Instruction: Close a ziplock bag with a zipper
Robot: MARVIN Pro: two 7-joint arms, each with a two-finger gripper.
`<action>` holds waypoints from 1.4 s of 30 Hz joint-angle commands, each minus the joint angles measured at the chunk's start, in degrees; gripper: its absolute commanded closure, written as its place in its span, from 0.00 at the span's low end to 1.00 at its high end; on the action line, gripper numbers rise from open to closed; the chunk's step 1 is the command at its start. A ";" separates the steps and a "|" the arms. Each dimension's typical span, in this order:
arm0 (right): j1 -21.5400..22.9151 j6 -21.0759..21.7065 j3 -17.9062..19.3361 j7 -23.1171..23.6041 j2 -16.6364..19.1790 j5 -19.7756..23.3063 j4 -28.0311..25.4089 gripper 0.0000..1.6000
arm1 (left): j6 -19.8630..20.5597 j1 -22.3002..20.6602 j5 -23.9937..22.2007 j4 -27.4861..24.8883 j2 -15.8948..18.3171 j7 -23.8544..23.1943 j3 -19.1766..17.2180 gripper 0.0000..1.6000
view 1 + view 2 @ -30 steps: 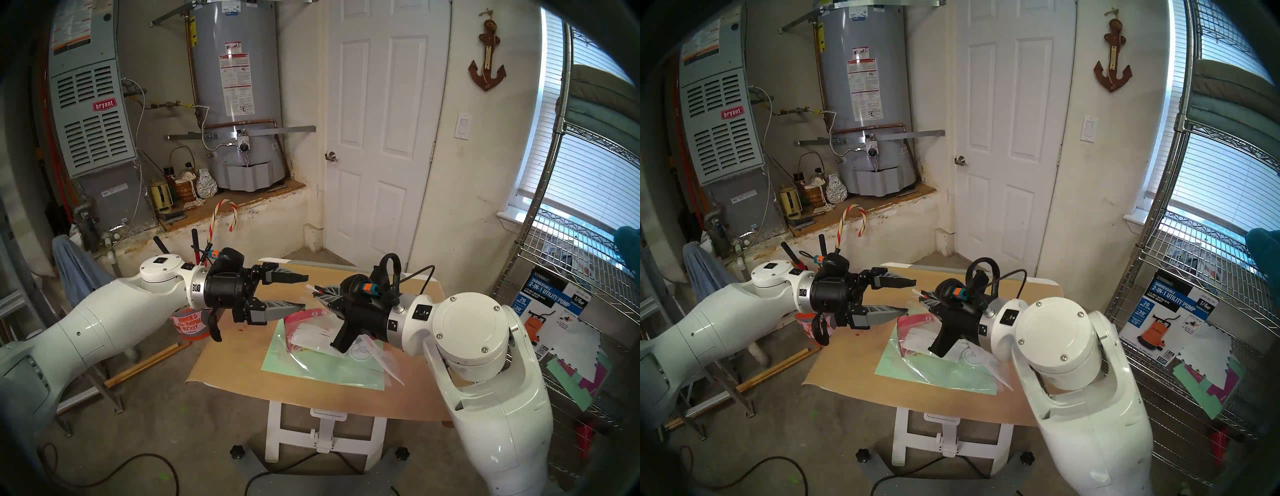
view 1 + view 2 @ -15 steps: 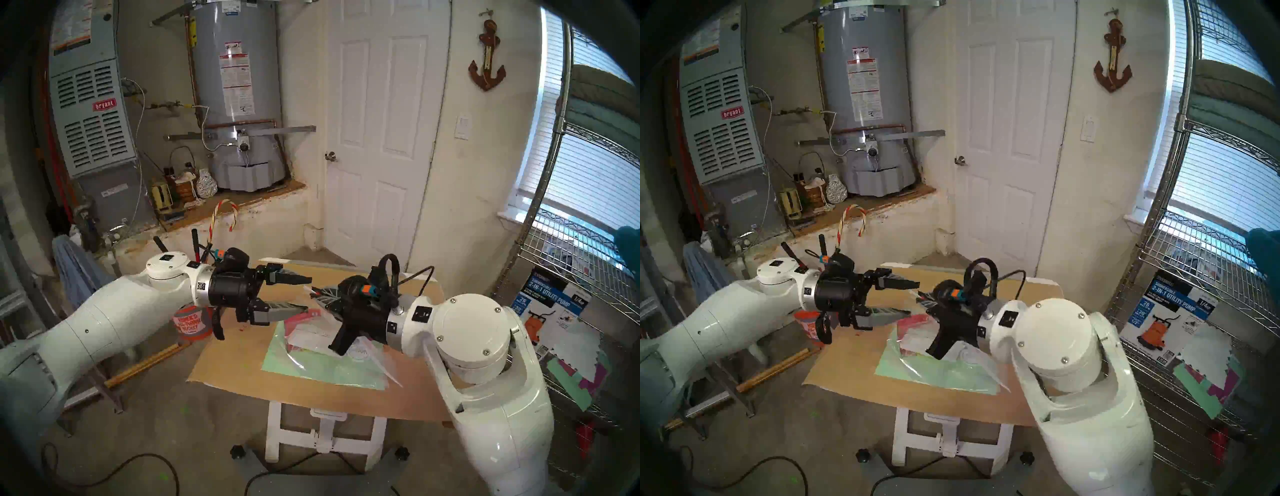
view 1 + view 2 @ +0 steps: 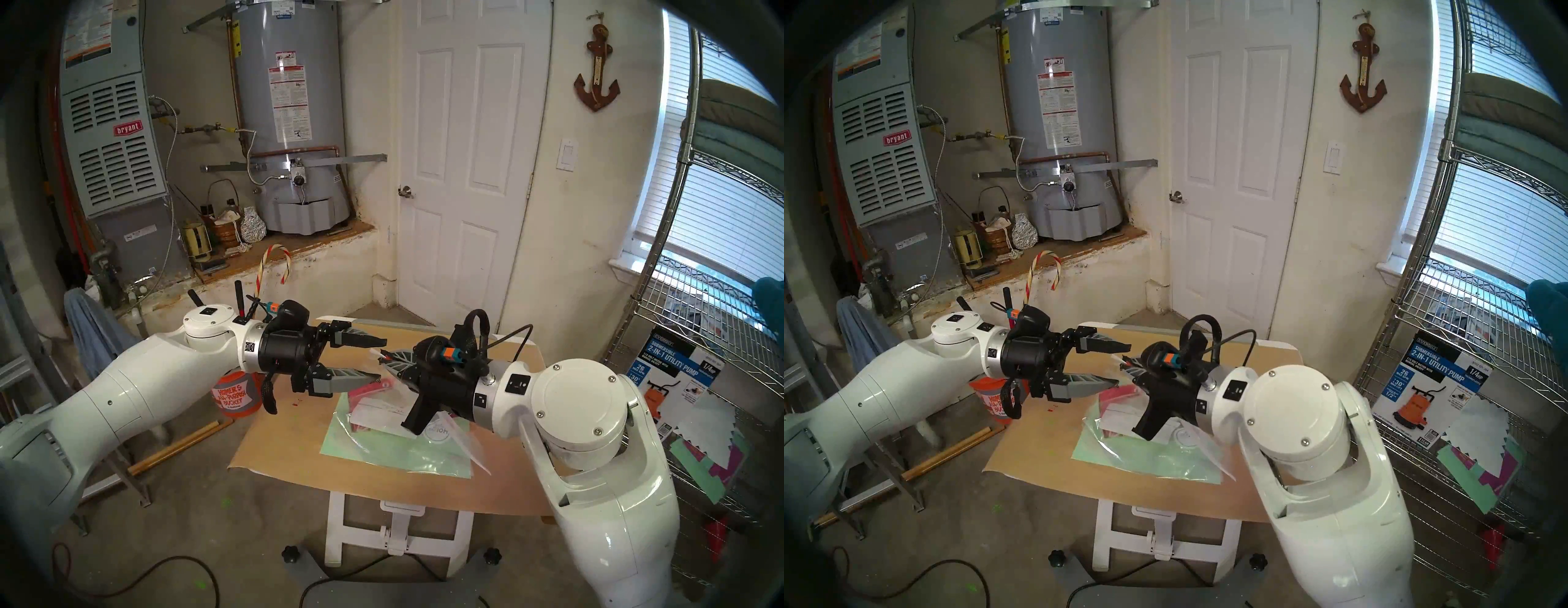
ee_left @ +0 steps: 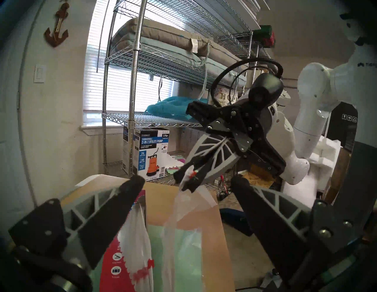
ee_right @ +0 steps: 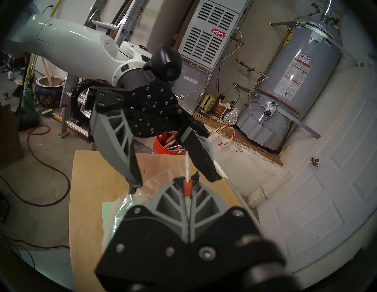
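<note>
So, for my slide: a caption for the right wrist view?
Right gripper shut on the zipper of the ziplock bag, open left gripper facing it.

The two head views are looking down from above the near side onto the table (image 3: 297,463) and both arms, facing the far wall with the door (image 3: 466,161), and are sharing nearly the same picture. The left wrist view is sitting close above the table's left side, facing right toward the right gripper (image 4: 188,180) and the wire shelf (image 4: 134,85). The right wrist view is facing far-left, close on the left gripper (image 5: 176,182), with the water heater (image 5: 302,67) behind.
</note>
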 commanded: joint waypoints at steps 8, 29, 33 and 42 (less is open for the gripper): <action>0.52 0.63 1.22 0.65 -0.41 1.06 -1.94 1.00 | 0.21 -1.60 1.54 1.13 -0.99 -0.27 -0.11 0.27; 0.45 1.28 -0.25 0.42 -0.54 0.65 -1.94 1.00 | -0.71 -2.13 1.79 2.49 -2.18 -0.48 -0.67 0.49; 0.53 1.29 -0.37 0.33 -0.38 0.62 -1.86 1.00 | -0.64 -2.47 2.01 2.55 -2.11 -0.92 -0.53 0.58; 0.28 0.47 -0.43 -0.02 0.18 0.46 -1.49 1.00 | -0.68 -2.40 1.78 2.12 -1.69 -1.48 -0.59 1.00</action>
